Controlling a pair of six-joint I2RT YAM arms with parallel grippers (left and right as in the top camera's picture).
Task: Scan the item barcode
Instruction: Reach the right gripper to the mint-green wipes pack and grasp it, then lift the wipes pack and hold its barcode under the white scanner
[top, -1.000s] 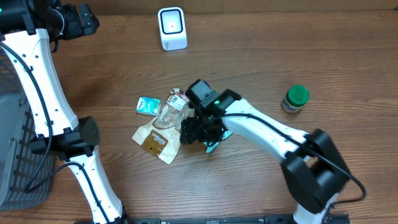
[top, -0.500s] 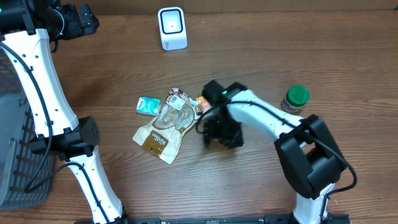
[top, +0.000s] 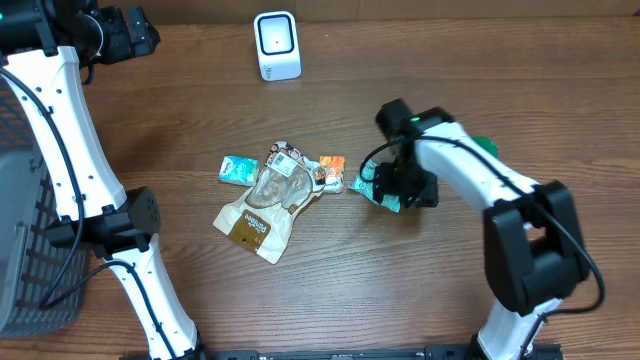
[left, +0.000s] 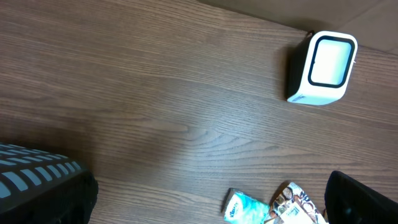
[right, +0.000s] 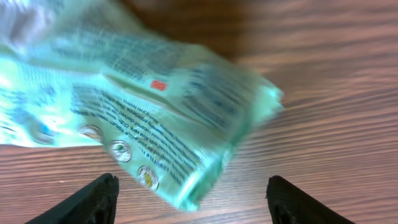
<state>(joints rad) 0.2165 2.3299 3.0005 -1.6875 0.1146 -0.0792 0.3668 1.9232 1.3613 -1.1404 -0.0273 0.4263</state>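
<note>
Mint-green and crinkled, the packet (right: 155, 112) fills most of the right wrist view, lying slantwise just ahead of the right hand (right: 189, 190), its small print too blurred to read. That hand stands wide: its two dark fingertips (right: 93, 199) sit far out to either side, and bare wood shows between the right-side tip and the packet's edge, so nothing is clamped. Whether the left-side tip touches the wrapper I cannot tell. From overhead, the packet pokes out from under this hand on the side facing the clutter, resting on the wooden tabletop (top: 400, 300). Just beyond it lies an orange wrapper (top: 332, 165), then a brown pouch (top: 255, 215) with a clear window, and a small teal sachet (top: 238, 168) at the far end of the row. Behind the right arm, a green-lidded jar (top: 488, 147) is mostly hidden. The white scanner (top: 276, 45) stands upright, well apart from the right hand, toward the far edge. The left hand (left: 210, 190) hangs fully spread above bare wood, with the scanner ahead of it and to its right. A grey basket (top: 25, 270) sits by that arm's base.
</note>
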